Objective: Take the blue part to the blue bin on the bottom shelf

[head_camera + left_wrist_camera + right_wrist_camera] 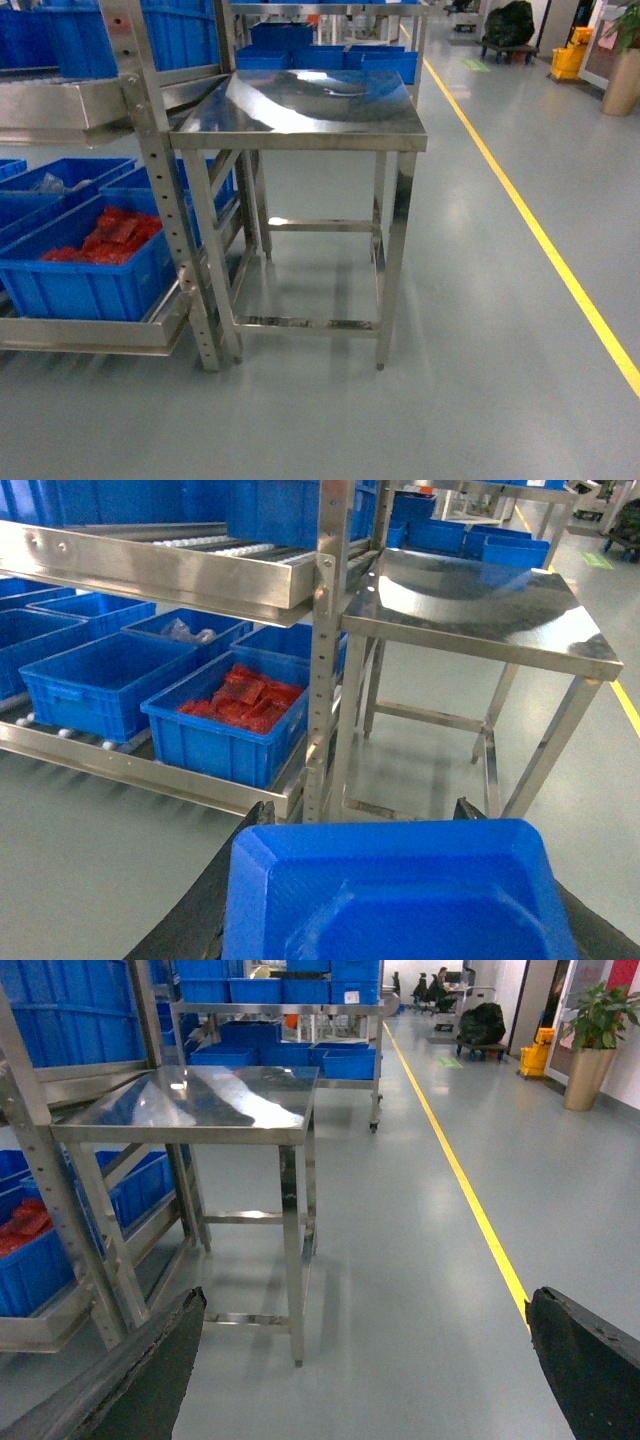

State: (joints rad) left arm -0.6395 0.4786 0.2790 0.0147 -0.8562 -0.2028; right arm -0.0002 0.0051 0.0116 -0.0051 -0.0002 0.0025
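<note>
Blue part [400, 895] fills the bottom of the left wrist view, sitting between the two dark fingers of the left gripper [385, 880], which appears closed on its sides; the contact itself lies below the frame edge, so how secure the hold is cannot be judged. In the head view neither arm shows.

The right gripper [365, 1360] stands wide apart and holds nothing, facing the grey floor [420, 1290] beside the steel bench [200, 1110].

The bottom shelf [130, 765] runs along the left, with white rollers just behind its flat front rail. Several blue bins sit on it. The bin nearest the upright post [240, 730] holds red pieces [245, 700]; the one beside it, further left [100, 685], looks empty, and a bin behind [190, 630] holds something pale.

My judgement is that the part is being carried and the shelf is not yet reached. The main risk is picking the wrong bin, since all are blue and alike. The upper shelf [170, 575] overhangs the bins, so a high approach could knock the part against its edge. The post and the bench leg [350, 730] stand close by and could catch the arm. A release too early would drop the part on the rollers or the floor.
</note>
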